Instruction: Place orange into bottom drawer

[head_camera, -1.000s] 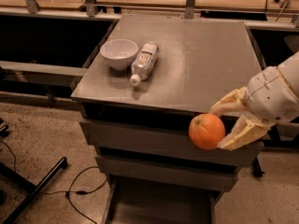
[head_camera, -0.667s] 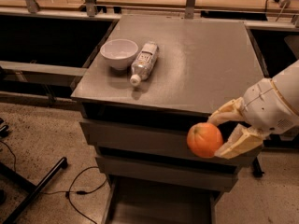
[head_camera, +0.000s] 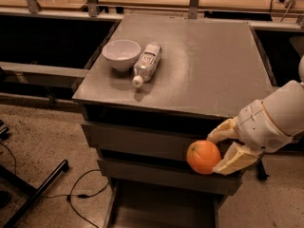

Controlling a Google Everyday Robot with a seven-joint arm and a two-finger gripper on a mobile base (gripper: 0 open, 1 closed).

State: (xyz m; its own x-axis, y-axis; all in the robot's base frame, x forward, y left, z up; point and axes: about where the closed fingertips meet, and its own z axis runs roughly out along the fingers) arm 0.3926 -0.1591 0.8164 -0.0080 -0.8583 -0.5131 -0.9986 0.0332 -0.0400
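Your tool [head_camera: 214,155] pinches the orange [head_camera: 203,157] in front of the grey cabinet [head_camera: 137,141], above the open bottom drawer [head_camera: 156,212].
The fruit hangs over the tray's right edge. If you release it here, it may strike the side rail and bounce out, or roll across the flat floor. It is round, with no long axis, and its stem dimple is not visible.

- Pale cream two-finger gripper [head_camera: 212,155] at lower right of the view, with matte, wedge-shaped, tapered fingers [head_camera: 236,159].
- Rounded glossy white wrist housing [head_camera: 263,125] with thin seam lines.
- Smooth white arm segment [head_camera: 292,99] behind it.
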